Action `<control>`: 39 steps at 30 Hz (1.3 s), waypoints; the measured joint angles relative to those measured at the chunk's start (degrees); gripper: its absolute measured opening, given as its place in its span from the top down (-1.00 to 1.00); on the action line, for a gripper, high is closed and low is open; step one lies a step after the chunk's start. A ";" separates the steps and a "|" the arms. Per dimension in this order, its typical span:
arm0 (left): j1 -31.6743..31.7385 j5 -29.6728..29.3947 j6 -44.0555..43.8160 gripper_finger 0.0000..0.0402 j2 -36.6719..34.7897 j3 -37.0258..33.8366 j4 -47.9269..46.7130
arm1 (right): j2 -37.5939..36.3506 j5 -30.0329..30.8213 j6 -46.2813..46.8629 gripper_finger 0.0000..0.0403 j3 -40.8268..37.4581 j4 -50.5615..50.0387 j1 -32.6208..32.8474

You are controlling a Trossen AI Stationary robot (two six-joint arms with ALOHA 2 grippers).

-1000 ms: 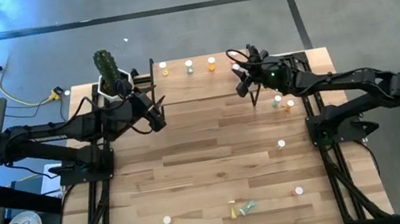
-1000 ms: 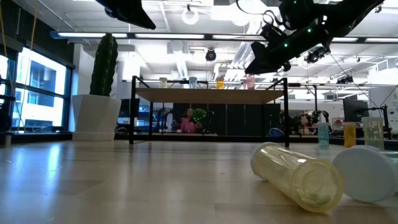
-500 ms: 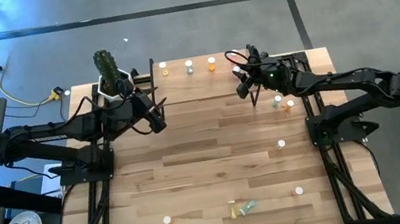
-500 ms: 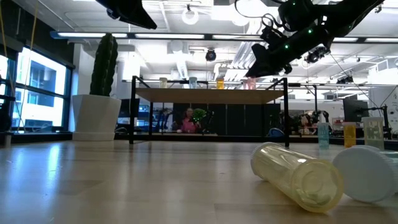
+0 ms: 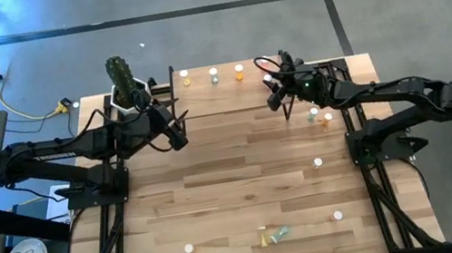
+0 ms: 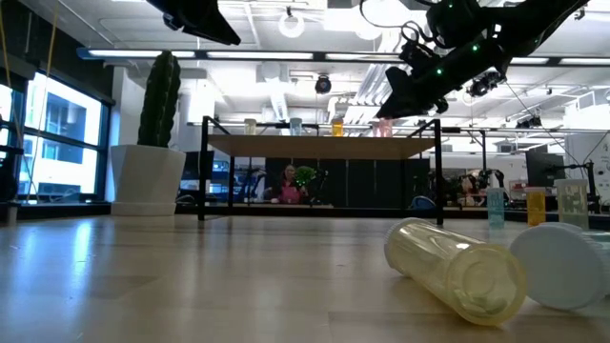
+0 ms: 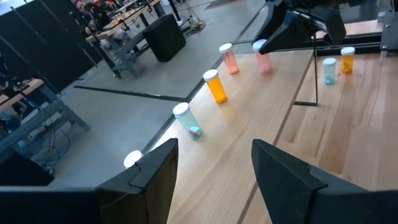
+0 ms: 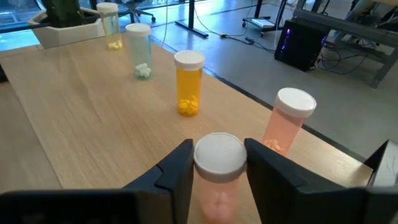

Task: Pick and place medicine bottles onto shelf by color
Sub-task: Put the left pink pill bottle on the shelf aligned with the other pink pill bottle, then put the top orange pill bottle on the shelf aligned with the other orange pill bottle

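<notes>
Wood tabletop (image 5: pixel 216 174): pale planks, carrying loose medicine bottles (image 5: pixel 319 162) near the front and right edges
Shelf (image 8: pixel 74 118): light board on black legs at the far edge; a row along its back edge runs yellow bottle (image 8: pixel 108 25), green bottle (image 8: pixel 138 50), orange bottle (image 8: pixel 188 83), pink bottle (image 8: pixel 288 121)
Right gripper (image 8: pixel 217 167): over the shelf's right end, fingers close on either side of a second pink bottle (image 8: pixel 217 168) with a white cap; whether they press it I cannot tell
Left gripper (image 7: pixel 214 168): raised over the shelf's left part, fingers apart, holding nothing
Cactus pot (image 6: pixel 148 178): white, beside the shelf's left end
Room: grey floor, glass wall at left, ceiling lights, desks beyond; a person (image 6: pixel 287 185) sits far back
</notes>
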 joint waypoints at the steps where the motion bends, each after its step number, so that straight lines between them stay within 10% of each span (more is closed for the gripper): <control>1: 0.00 0.00 0.00 0.04 0.00 0.00 0.02 | 0.00 0.20 -0.03 0.31 0.00 -0.06 0.00; 24: -0.04 0.00 -0.24 0.04 0.02 0.00 -1.53 | -6.41 0.25 -1.51 0.19 0.00 -1.66 0.17; 39: -0.07 1.71 -2.40 0.04 0.02 0.00 -4.33 | -19.49 0.01 4.56 0.19 0.00 -21.30 9.29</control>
